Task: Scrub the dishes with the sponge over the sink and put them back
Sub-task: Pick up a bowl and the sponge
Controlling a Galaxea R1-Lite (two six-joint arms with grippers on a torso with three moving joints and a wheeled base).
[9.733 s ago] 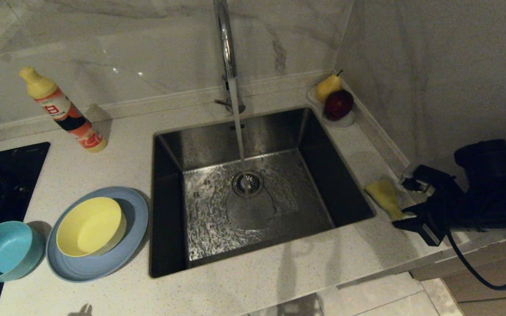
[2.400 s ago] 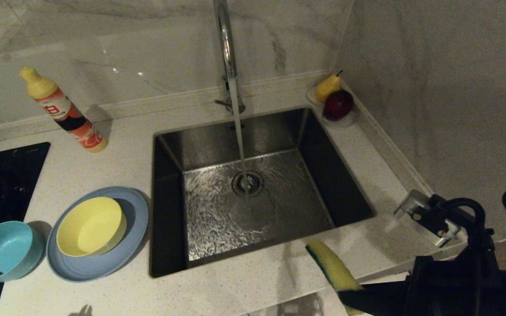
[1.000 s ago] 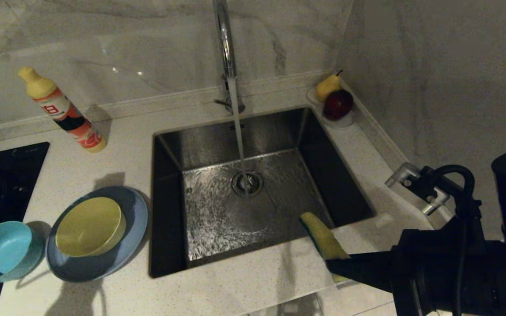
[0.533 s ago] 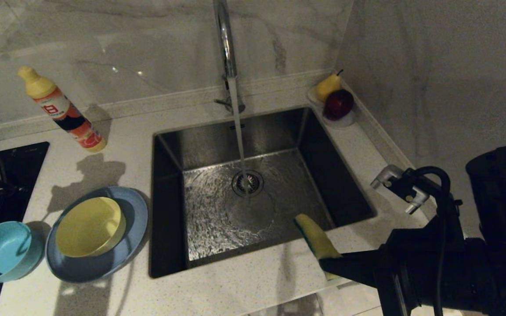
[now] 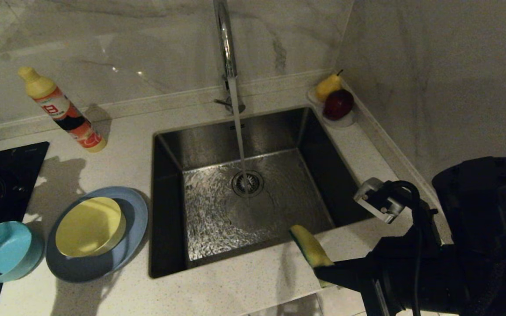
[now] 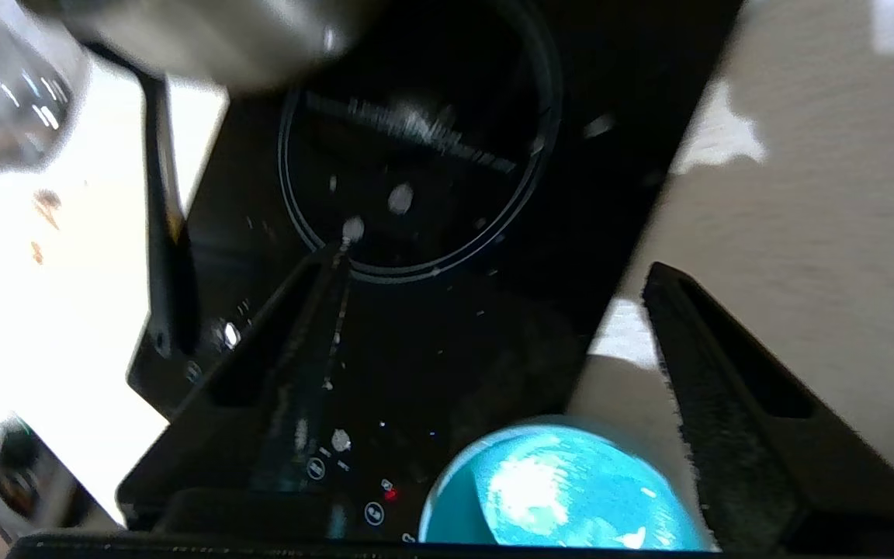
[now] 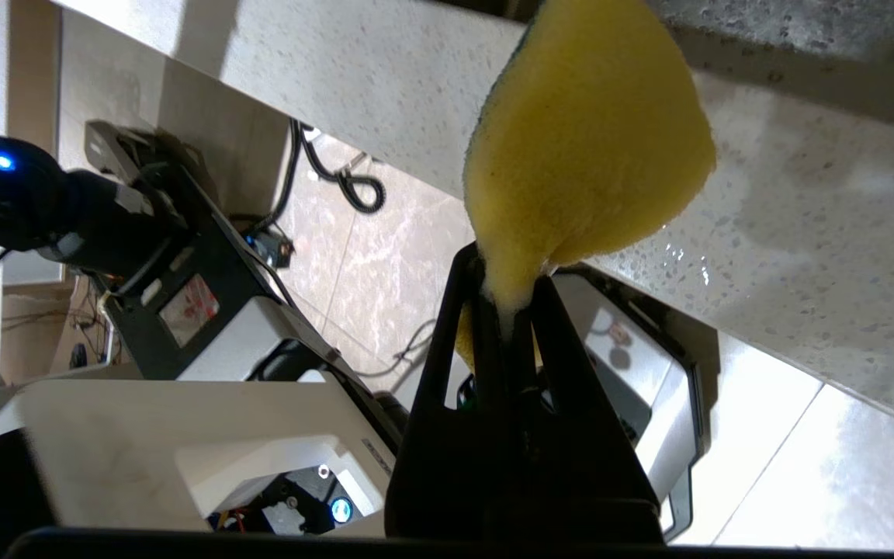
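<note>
While its green pad is facing left, the yellow sponge (image 5: 306, 248) is sticking up, pinched in the right gripper (image 7: 509, 310) near the sink (image 5: 169, 206). Over the teal bowl (image 6: 563, 489), the left gripper (image 6: 493, 334) is gaping wide.

Home kitchen, steel sink (image 5: 171, 206) set in a speckled pale surface (image 5: 125, 145), running chrome tap (image 5: 225, 44), marble-look wall, black cooktop (image 5: 2, 175), dish soap bottle (image 5: 62, 110), fruit dish (image 5: 341, 120) in the corner

Matte black right arm (image 5: 433, 272) — looping black cable (image 5: 415, 206), silver bracket (image 5: 378, 202).
</note>
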